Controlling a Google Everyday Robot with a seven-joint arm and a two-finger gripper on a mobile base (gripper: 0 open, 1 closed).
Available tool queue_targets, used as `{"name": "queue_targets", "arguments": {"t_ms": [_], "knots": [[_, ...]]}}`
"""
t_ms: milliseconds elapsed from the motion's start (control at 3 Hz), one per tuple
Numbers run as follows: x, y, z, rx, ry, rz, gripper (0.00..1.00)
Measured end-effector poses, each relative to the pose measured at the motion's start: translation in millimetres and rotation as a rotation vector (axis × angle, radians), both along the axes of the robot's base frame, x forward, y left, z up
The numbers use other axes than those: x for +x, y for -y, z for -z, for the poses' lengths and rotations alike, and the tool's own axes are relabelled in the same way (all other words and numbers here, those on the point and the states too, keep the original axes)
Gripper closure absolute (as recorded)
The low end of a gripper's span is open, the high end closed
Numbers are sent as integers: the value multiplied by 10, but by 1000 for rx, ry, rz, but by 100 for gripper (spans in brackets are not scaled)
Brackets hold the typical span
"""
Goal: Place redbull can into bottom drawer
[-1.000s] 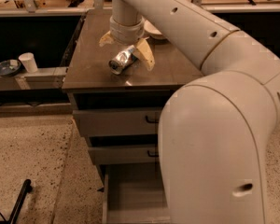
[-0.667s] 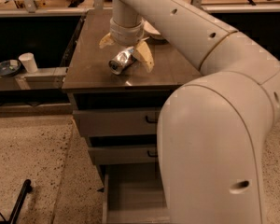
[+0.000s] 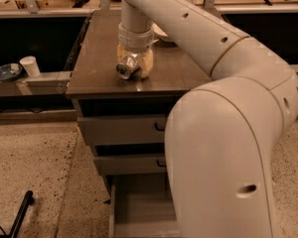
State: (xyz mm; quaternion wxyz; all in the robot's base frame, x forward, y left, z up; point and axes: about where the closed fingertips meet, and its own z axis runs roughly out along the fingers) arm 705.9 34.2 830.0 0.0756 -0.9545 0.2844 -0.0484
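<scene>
The pincer (image 3: 134, 66) is seen low over the dark desk (image 3: 97, 68), near the middle of the top, w/ the wrist pointed straight down. It is being closed on the redbull can (image 3: 124, 69): the tan fingers (image 3: 147, 63) are on either side of it. The can is laid on its side, approx. level, w/ one round end turned toward the front-left. It is resting on the desk top. The right half of the view is filled by the big white arm (image 3: 228, 133), which is arched from bottom right up & over to the wrist.

Under the desk top, 3 grey drawers are stacked. The top drawer (image 3: 121, 129) & mid drawer (image 3: 126, 164) are pushed in, each w/ a black handle partly hidden by the arm. The bottom drawer (image 3: 139, 207) is pulled out; its flat grey floor is shown, w/ the right part hidden behind the arm. Can & bottom drawer are well apart.

At left, a white paper cup (image 3: 29, 66) is stood upright on a grey ledge (image 3: 44, 79), just beside a dark round dish (image 3: 7, 72). A pale bowl edge (image 3: 162, 33) is glimpsed behind the wrist. The floor (image 3: 35, 167) is speckled; a black bar (image 3: 21, 213) is laid on it at bottom left.
</scene>
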Motion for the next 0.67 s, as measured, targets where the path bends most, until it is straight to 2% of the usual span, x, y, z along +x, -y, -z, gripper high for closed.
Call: {"name": "queue_targets", "arguments": {"t_ms": [333,667], "knots": [[-27,-42,13,33,-15,-10,72],[-191,-52,-246,126,38,2,100]]}}
